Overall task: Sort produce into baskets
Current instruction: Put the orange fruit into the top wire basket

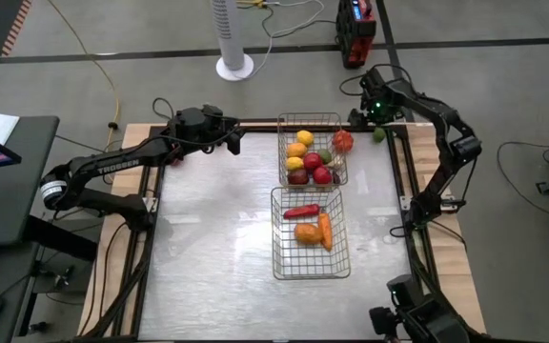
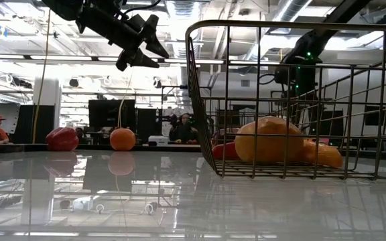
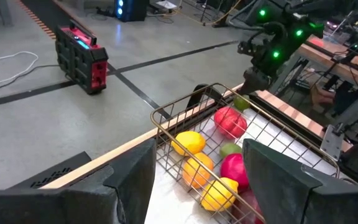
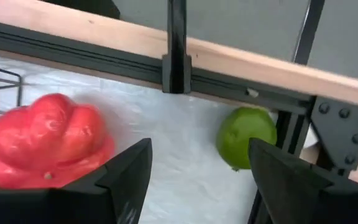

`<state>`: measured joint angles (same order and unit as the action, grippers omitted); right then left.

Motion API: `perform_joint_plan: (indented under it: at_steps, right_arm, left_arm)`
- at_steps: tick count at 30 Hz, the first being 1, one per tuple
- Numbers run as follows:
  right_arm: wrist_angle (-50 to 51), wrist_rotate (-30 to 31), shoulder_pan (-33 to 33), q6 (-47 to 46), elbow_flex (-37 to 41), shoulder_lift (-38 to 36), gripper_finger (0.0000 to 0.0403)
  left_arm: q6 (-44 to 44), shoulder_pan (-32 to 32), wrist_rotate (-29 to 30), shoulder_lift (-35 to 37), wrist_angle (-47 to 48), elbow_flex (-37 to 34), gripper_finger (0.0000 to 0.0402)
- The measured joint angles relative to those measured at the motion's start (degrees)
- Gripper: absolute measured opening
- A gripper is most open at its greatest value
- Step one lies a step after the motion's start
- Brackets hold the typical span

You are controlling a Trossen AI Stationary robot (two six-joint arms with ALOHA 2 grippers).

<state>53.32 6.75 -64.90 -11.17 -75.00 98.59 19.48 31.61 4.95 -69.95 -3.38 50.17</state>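
Note:
The far wire basket (image 1: 284, 152) holds lemons, an orange, red fruits and a lime. The near wire basket (image 1: 279, 238) holds a red pepper, an orange pepper and a carrot. A ribbed red fruit (image 4: 45, 140) and a green lime (image 4: 246, 137) rest on the table to the right of the far basket, the lime against the far-right frame corner. My right gripper (image 4: 197, 186) hovers open and empty above the table between these two. My left gripper (image 1: 233, 143) hangs open and empty in the air left of the far basket (image 3: 166, 121).
A black frame rail (image 4: 178, 46) and a wooden border (image 4: 104, 31) run along the table's far edge just behind the lime. In the low view a red fruit (image 2: 62, 138) and an orange one (image 2: 122, 138) sit on the table. The rest of the table's left half (image 1: 208, 238) is bare.

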Motion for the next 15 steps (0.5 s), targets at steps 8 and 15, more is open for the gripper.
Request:
perform_joint_plan:
  at_steps: [8,15]
  right_arm:
    - [2.51,-2.71,-0.04,4.79,-0.79,0.06,0.0291]
    - [-0.63,-5.32,3.91,6.97,-0.74,-6.48,0.0291]
  left_arm:
    - [-1.22,-0.02,0.02,0.00,-0.10,0.00,0.0226]
    - [2.14,0.63,0.49,2.48,4.68,0.01,0.0226]
